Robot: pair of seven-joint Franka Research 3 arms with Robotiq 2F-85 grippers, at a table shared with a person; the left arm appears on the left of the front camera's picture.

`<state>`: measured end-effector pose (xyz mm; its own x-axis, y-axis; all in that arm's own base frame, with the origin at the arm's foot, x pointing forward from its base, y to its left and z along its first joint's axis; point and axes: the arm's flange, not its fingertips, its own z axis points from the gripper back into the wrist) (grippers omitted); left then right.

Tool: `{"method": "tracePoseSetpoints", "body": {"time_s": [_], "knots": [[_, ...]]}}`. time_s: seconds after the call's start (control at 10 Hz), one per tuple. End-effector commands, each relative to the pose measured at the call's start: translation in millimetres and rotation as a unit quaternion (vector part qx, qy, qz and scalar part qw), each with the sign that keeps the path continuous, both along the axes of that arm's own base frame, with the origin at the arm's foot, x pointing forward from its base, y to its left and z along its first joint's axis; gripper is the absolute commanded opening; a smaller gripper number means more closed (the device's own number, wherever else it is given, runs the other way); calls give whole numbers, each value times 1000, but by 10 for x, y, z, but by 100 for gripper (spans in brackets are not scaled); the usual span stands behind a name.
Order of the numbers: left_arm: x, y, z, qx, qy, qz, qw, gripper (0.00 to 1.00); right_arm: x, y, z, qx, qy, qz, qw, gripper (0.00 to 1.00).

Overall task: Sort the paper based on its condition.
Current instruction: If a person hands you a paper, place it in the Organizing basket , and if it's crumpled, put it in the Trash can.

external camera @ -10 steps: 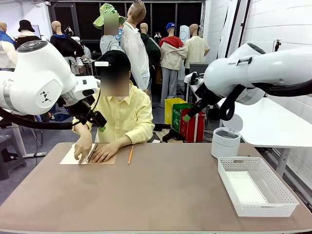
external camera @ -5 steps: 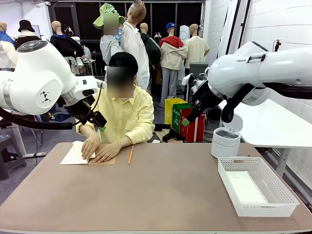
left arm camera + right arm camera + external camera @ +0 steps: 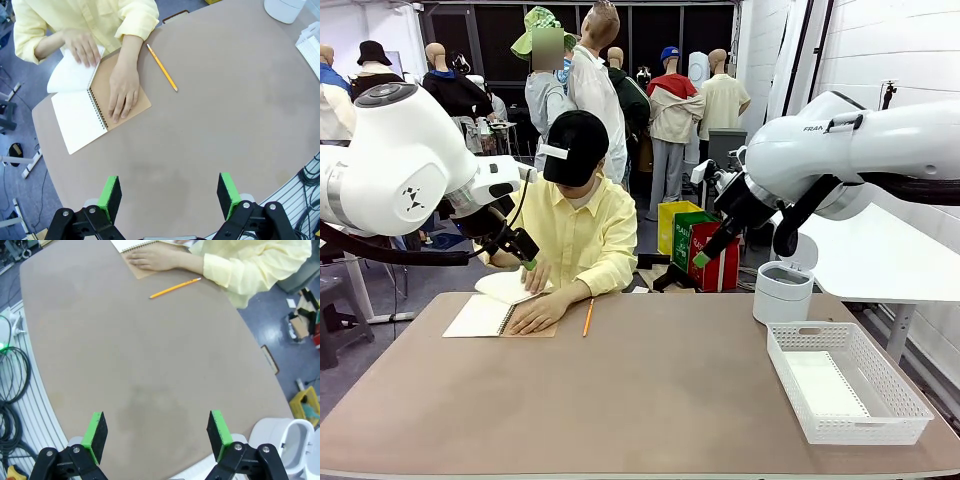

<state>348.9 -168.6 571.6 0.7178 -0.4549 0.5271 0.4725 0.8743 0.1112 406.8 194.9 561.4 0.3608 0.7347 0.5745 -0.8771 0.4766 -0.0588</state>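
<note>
The left gripper (image 3: 524, 256) hung in the air above the spiral notebook (image 3: 480, 316), its fingers spread wide with nothing between them, as the left wrist view (image 3: 170, 192) showed. The notebook lay open at the table's (image 3: 650, 400) far left edge. A white sheet of paper (image 3: 508, 287) curled up off the notebook's open page under one of the person's hands (image 3: 536, 274); whether it was bound to the spiral could not be told. The person's other hand (image 3: 534, 318) lay flat on the notebook's tan cover. A yellow pencil (image 3: 588, 317) lay just right of the notebook. Well right of the notebook, the right gripper (image 3: 702, 256) hung high, its fingers likewise spread and empty (image 3: 156, 432). Farther right of the notebook stood a white bin (image 3: 783, 290) and a white mesh basket (image 3: 850, 420).
</note>
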Motion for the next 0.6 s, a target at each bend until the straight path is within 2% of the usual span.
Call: {"method": "tracePoseSetpoints", "body": {"time_s": [0.0, 0.5], "knots": [[-4, 9, 2, 3, -1, -2, 1000, 100, 9, -8, -5, 0, -1, -2, 1000, 100], [-4, 9, 2, 3, -1, -2, 1000, 100, 9, -8, -5, 0, -1, -2, 1000, 100]]}}
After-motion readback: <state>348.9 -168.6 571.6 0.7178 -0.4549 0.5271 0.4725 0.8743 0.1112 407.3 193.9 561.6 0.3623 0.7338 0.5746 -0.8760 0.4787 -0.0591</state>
